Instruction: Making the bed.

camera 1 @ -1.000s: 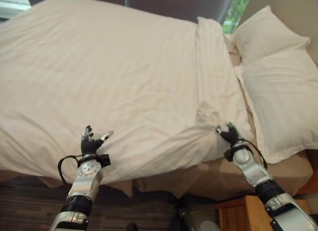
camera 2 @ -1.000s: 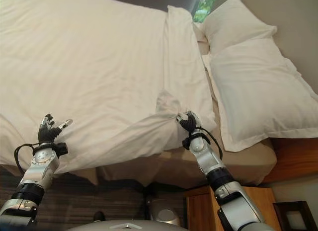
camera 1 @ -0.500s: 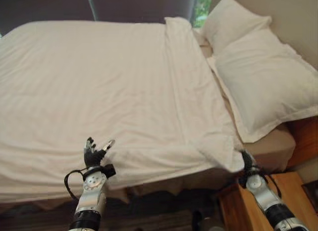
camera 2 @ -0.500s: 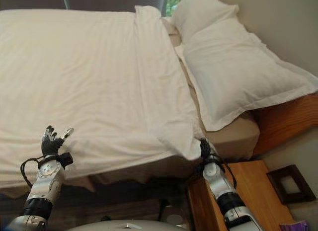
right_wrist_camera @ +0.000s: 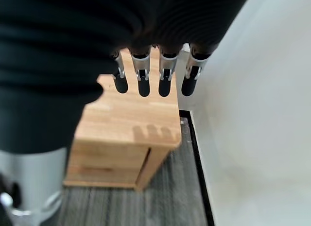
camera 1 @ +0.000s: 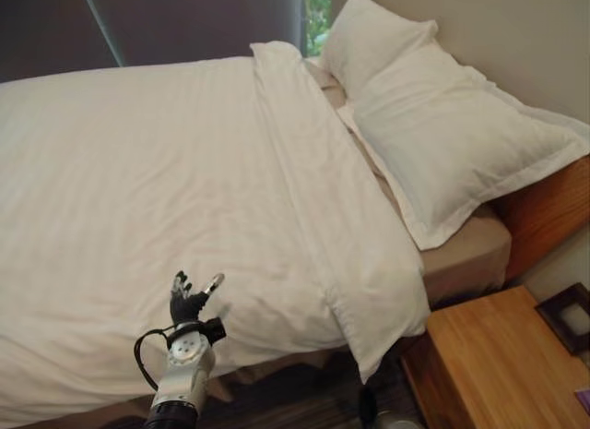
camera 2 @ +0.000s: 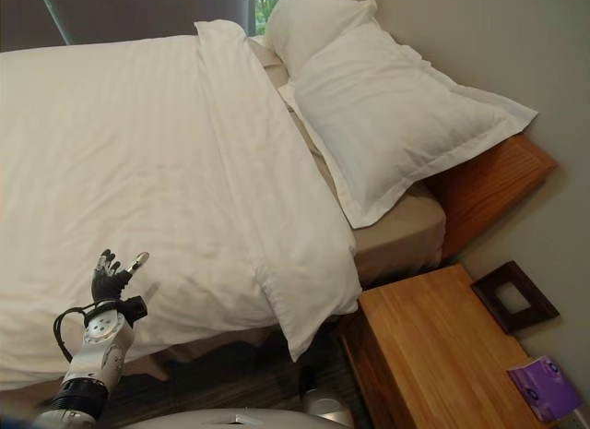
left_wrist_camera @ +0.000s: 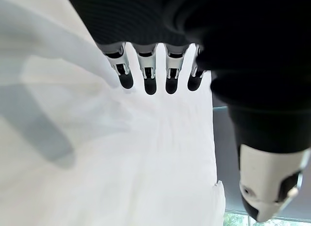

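Left hand (camera 1: pixel 188 304) — raised at the near edge of the bed, fingers (left_wrist_camera: pixel 147 75) straight and spread, thumb apart, holding nothing; it hovers just over the duvet's hanging side.

Duvet (camera 1: pixel 147 198) — white, faintly striped, spread flat across the bed (camera 2: pixel 406 228). Its top edge is folded back in a long band (camera 1: pixel 313 171) running from the far side to the near side, and the near corner (camera 2: pixel 309 309) of that band droops over the mattress edge.

Sheet (camera 1: pixel 466 258) — tan, bare between the folded band and the headboard end.

Pillows — two, white: one large (camera 1: pixel 452 138) at the near side, a second (camera 1: pixel 369 41) behind it, touching it.

Nightstand (camera 2: pixel 442 355) — light wood, just beside the bed; a dark frame (camera 2: pixel 513 297) and a purple packet (camera 2: pixel 544 387) lie on it.

Right hand (right_wrist_camera: pixel 153 73) — fingers straight, parted, empty, seen over the nightstand and grey floor (right_wrist_camera: pixel 170 187) beside a white wall (right_wrist_camera: pixel 252 114).
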You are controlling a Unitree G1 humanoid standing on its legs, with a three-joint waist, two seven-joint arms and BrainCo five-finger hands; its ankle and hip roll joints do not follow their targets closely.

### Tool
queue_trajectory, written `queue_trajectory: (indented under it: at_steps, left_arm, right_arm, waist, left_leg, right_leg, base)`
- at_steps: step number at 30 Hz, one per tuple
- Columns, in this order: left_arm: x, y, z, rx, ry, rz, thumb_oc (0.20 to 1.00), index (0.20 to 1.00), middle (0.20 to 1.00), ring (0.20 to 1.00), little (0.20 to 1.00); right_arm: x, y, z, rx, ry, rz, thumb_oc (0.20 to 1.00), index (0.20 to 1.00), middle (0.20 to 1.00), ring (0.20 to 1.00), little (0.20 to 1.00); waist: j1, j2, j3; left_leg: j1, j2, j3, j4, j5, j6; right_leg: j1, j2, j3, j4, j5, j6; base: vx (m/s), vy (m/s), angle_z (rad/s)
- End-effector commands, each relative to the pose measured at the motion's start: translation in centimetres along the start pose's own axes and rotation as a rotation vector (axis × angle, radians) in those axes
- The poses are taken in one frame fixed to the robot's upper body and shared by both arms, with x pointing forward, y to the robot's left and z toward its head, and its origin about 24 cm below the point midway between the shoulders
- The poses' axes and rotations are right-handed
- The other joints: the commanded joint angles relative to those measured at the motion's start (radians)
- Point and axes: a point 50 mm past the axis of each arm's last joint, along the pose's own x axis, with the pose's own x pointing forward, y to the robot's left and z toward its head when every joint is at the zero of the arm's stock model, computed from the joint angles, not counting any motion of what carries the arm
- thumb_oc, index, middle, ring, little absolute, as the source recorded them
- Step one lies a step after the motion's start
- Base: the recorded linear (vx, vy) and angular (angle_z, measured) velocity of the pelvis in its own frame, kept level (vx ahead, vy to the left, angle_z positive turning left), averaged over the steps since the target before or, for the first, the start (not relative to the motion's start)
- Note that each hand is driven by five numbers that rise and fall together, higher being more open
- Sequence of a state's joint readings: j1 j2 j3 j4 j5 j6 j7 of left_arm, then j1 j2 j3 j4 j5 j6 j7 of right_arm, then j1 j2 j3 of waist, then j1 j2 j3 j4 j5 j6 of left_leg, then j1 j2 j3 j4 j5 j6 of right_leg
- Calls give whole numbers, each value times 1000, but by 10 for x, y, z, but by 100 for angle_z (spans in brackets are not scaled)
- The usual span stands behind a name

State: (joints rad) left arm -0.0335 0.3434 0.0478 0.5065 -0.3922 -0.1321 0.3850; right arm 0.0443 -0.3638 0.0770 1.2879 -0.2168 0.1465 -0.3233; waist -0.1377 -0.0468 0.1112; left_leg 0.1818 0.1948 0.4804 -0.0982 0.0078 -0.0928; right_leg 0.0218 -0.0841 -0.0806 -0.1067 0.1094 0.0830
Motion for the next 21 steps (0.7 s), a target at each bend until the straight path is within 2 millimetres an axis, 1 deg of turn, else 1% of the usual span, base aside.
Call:
queue_trajectory:
  at_steps: [1, 2, 3, 4, 6, 7, 8, 9, 10, 11, 12, 13, 14, 15, 16, 18, 19, 21]
  left_arm:
    - [8, 18, 29, -84, -134, 43, 1000, 1000, 1000, 1000, 1000]
    - [8, 18, 30, -83, -140, 45, 1000, 1000, 1000, 1000, 1000]
    - [7, 16, 31, -79, -150, 42, 1000, 1000, 1000, 1000, 1000]
    - [7, 14, 34, -75, -164, 38, 1000, 1000, 1000, 1000, 1000]
    - [8, 8, 42, -81, -194, 17, 1000, 1000, 1000, 1000, 1000]
    - [8, 5, 47, -85, -214, 4, 1000, 1000, 1000, 1000, 1000]
    - [8, 4, 49, -90, -219, -2, 1000, 1000, 1000, 1000, 1000]
    - [9, 4, 52, -95, -229, -4, 1000, 1000, 1000, 1000, 1000]
    - [9, 2, 55, -97, -238, -14, 1000, 1000, 1000, 1000, 1000]
    - [9, -2, 54, -101, -231, -25, 1000, 1000, 1000, 1000, 1000]
    - [10, -2, 54, -101, -232, -25, 1000, 1000, 1000, 1000, 1000]
    - [9, -5, 52, -105, -221, -35, 1000, 1000, 1000, 1000, 1000]
    - [9, -9, 47, -117, -200, -52, 1000, 1000, 1000, 1000, 1000]
    - [9, -10, 44, -131, -186, -55, 1000, 1000, 1000, 1000, 1000]
    - [10, -15, 43, -134, -180, -70, 1000, 1000, 1000, 1000, 1000]
    - [11, -15, 44, -135, -182, -70, 1000, 1000, 1000, 1000, 1000]
    - [13, -19, 45, -167, -174, -75, 1000, 1000, 1000, 1000, 1000]
    - [16, -24, 51, -206, -185, -86, 1000, 1000, 1000, 1000, 1000]
  right_arm:
    - [-3, -57, 94, 100, -333, -205, 1000, 1000, 1000, 1000, 1000]
    - [-9, -72, 112, 104, -418, -256, 1000, 1000, 1000, 1000, 1000]
    - [-24, -93, 143, 119, -567, -330, 1000, 1000, 1000, 1000, 1000]
    - [-41, -113, 168, 150, -693, -390, 1000, 1000, 1000, 1000, 1000]
    - [-72, -137, 205, 263, -879, -430, 1000, 1000, 1000, 1000, 1000]
    - [-93, -151, 225, 364, -996, -429, 448, 448, 448, 448, 448]
    - [-105, -158, 232, 428, -1055, -431, 200, 200, 200, 200, 200]
    - [-119, -164, 241, 519, -1120, -407, 200, 200, 200, 200, 200]
    - [-145, -154, 259, 837, -1240, -191, 200, 200, 200, 200, 200]
    - [-155, -136, 272, 1089, -1248, 55, 200, 200, 200, 200, 200]
    - [-155, -136, 272, 1090, -1249, 56, 200, 200, 200, 200, 200]
    - [-161, -126, 279, 1207, -1244, 179, 200, 200, 200, 200, 200]
    - [-169, -111, 290, 1354, -1231, 362, 200, 200, 200, 200, 200]
    - [-173, -107, 294, 1404, -1227, 429, 200, 200, 200, 200, 200]
    - [-179, -97, 300, 1454, -1215, 515, 200, 200, 200, 200, 200]
    - [-179, -97, 300, 1455, -1217, 516, 200, 200, 200, 200, 200]
    - [-183, -91, 309, 1499, -1180, 573, 200, 200, 200, 200, 200]
    - [-190, -82, 318, 1507, -1153, 627, 200, 200, 200, 200, 200]
  waist:
    - [-31, -51, 14]
    - [-35, -51, 14]
    - [-38, -49, 12]
    - [-38, -49, 12]
    - [-35, -47, 11]
    - [-28, -45, 8]
    - [-27, -44, 8]
    - [-22, -41, 6]
    - [-13, -35, 7]
    - [-2, -28, 7]
    - [-2, -28, 6]
    - [4, -23, 7]
    - [15, -16, 8]
    - [22, -12, 8]
    - [27, -9, 14]
    - [27, -8, 12]
    - [35, -2, 17]
    - [46, 3, 25]
  left_leg:
    - [-55, 8, -48, 11, 36, -10]
    - [-53, 9, -46, 11, 36, -11]
    - [-51, 11, -46, 11, 37, -12]
    - [-51, 13, -45, 11, 37, -13]
    - [-52, 16, -46, 11, 39, -14]
    - [-55, 21, -47, 11, 43, -15]
    - [-52, 20, -49, 11, 40, -16]
    - [-55, 23, -51, 11, 44, -17]
    - [-54, 23, -59, 11, 41, -17]
    - [-54, 23, -68, 11, 42, -18]
    - [-57, 24, -67, 11, 45, -18]
    - [-54, 21, -72, 11, 41, -19]
    - [-53, 20, -79, 11, 43, -21]
    - [-56, 21, -82, 11, 47, -22]
    - [-56, 18, -88, 11, 46, -24]
    - [-60, 19, -88, 11, 49, -24]
    - [-67, 18, -93, 11, 52, -26]
    - [-75, 17, -102, 11, 55, -29]
  right_leg:
    - [128, -53, -34, 19, -152, 66]
    - [128, -51, -33, 19, -152, 65]
    - [128, -50, -32, 19, -152, 63]
    - [127, -49, -31, 19, -152, 62]
    - [129, -47, -33, 19, -152, 59]
    - [126, -46, -36, 19, -150, 55]
    - [130, -46, -39, 19, -154, 56]
    - [128, -44, -40, 19, -152, 52]
    - [134, -46, -46, 19, -157, 50]
    - [139, -48, -54, 19, -159, 47]
    - [135, -46, -53, 19, -156, 46]
    - [141, -48, -56, 19, -161, 46]
    - [147, -49, -62, 19, -165, 44]
    - [145, -47, -63, 19, -163, 42]
    - [150, -48, -66, 19, -166, 43]
    - [145, -47, -65, 19, -163, 41]
    - [142, -47, -70, 19, -165, 41]
    - [140, -48, -76, 19, -165, 41]
  base:
    - [-7, -10, -10]
    - [-5, -5, -10]
    - [4, -6, -7]
    - [0, 0, 0]
    - [0, 0, 0]
    - [0, 0, 0]
    - [23, -20, 5]
    - [44, -13, 5]
    - [48, -10, 3]
    - [36, -5, 1]
    - [36, 6, 1]
    - [49, 1, 7]
    - [65, -2, 8]
    - [66, -10, 9]
    - [25, -11, 6]
    - [11, -6, 19]
    - [22, -9, 22]
    - [26, -16, 12]
